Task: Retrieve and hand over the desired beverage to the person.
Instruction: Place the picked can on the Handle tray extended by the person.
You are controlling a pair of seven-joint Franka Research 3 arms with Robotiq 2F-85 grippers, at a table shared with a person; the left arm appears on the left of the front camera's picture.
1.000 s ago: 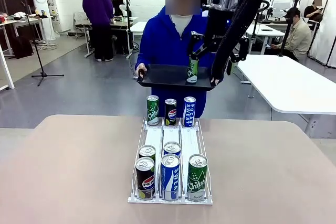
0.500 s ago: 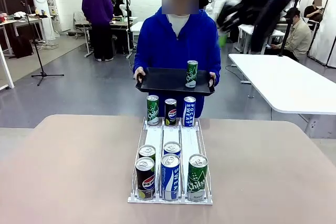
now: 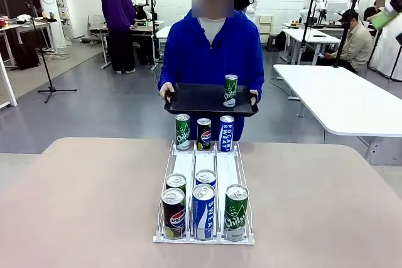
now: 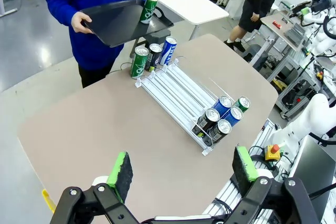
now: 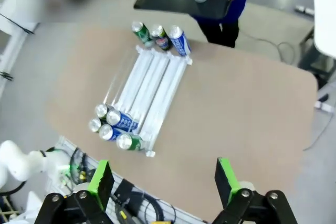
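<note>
The person (image 3: 213,48) in the blue hoodie was seen standing at the far side of the tabletop (image 3: 81,205). A black tray (image 3: 198,100) was held level in both hands, one hand (image 3: 167,89) at its left end and the other at its right. The green can (image 3: 230,90) stood upright on the tray, toward the right end and close to the hand there.

A white wire rack (image 3: 206,174) with three lanes lay in the middle of the tabletop, running from near to far. At its far end a far row of cans (image 3: 204,134) stood upright: a green one on the left, a dark cola one in the middle, a blue one on the right. At the near end a near group of cans (image 3: 203,211) was gathered. In front stood a dark cola can on the left, a blue can in the middle and a green can on the right. A dark cola can and a blue can stood just behind in the left and middle lanes.

The left end effector (image 4: 182,167) was held high above the tabletop, looking down on the rack. Its green-padded fingers were spread wide apart, with nothing between them. The right end effector (image 5: 163,178) was likewise raised well above the tabletop, its fingers spread wide and gripping nothing. Both were kept well apart from the rack and the tray.
</note>
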